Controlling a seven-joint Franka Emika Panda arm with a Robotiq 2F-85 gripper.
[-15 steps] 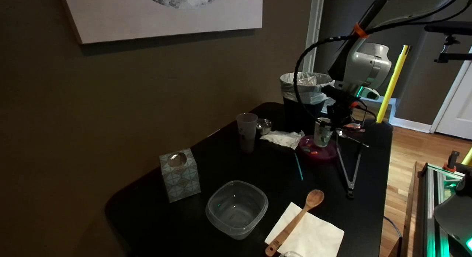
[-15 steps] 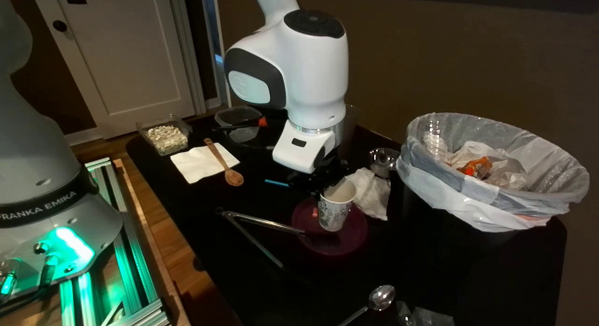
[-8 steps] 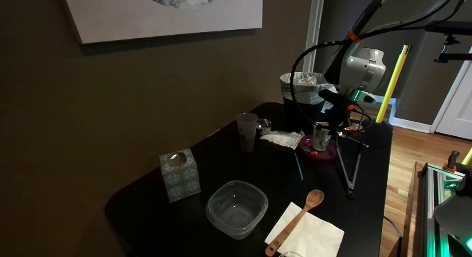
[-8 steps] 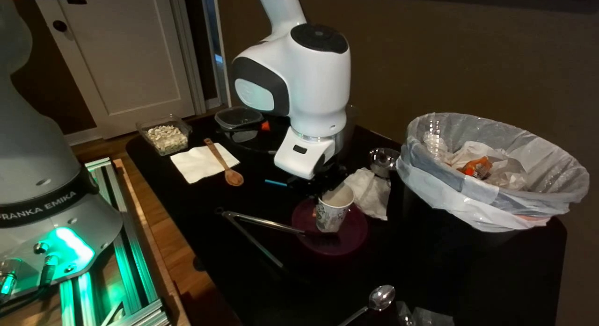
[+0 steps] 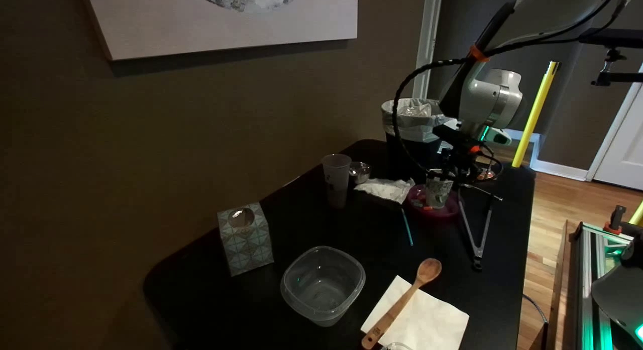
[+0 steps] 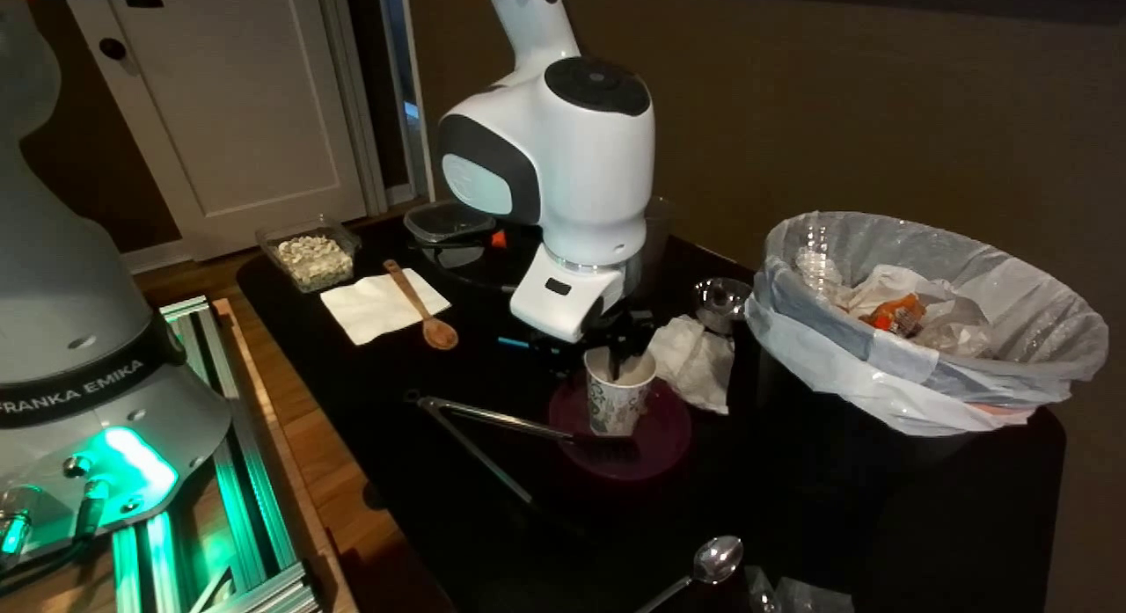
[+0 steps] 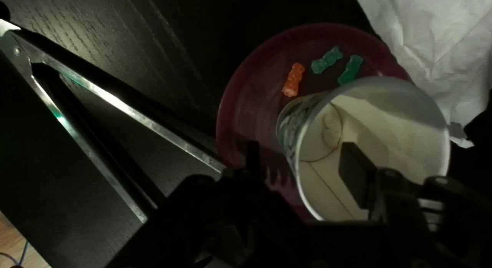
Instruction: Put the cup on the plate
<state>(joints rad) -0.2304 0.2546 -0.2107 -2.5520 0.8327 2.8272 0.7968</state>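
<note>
The cup (image 6: 616, 411), white with a grey pattern, stands upright on the dark red-pink plate (image 6: 660, 446). In an exterior view the cup (image 5: 438, 195) also shows on the plate (image 5: 433, 215), partly behind a cable. From above, the wrist view looks into the cup (image 7: 407, 141), which covers much of the plate (image 7: 250, 102). My gripper (image 7: 300, 154) is open across the near wall of the cup: one finger (image 7: 355, 175) reaches inside the rim, the other is outside over the plate. Both fingers stand apart from that wall.
Metal tongs (image 7: 134, 114) lie beside the plate, one of their tips on it. An orange candy (image 7: 293, 79) and two green ones lie on the plate. A crumpled napkin (image 6: 695, 367), metal bowl (image 6: 723, 303) and lined bin (image 6: 915, 393) stand near. A tall clear cup (image 5: 336, 182) is farther off.
The cup has come down and straightened from a tilt onto the plate. The arm has lowered with it, and the jaws have parted from the cup's wall.
</note>
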